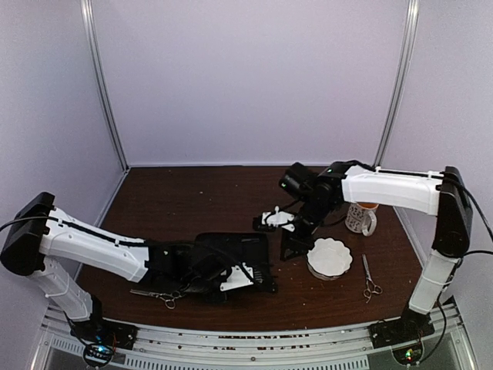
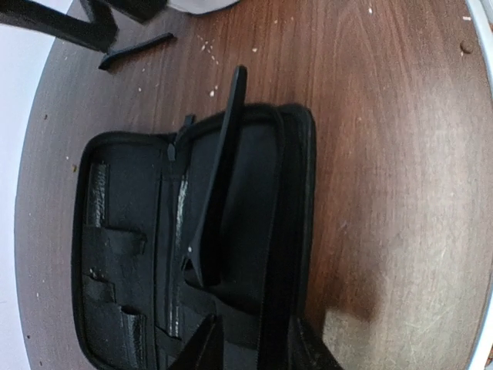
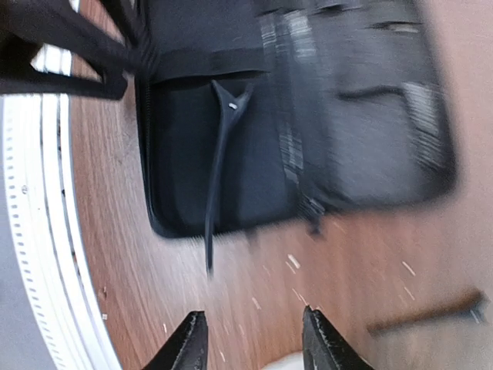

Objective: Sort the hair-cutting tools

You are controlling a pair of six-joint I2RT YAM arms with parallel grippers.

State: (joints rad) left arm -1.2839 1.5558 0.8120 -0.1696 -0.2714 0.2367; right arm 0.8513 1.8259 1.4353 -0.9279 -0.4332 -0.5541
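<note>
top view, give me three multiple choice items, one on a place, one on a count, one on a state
1. Where is the white scalloped bowl?
A inside the zip case
B left of the case
C right of the case, near the mug

2. How many silver scissors lie on the table?
A one
B two
C four

3. The zip case is:
A lying open
B zipped shut
C standing on edge

Answers: C, the bowl sits between case and mug; B, one pair lies left of the case and one right of the bowl; A, its inside faces up.
</note>
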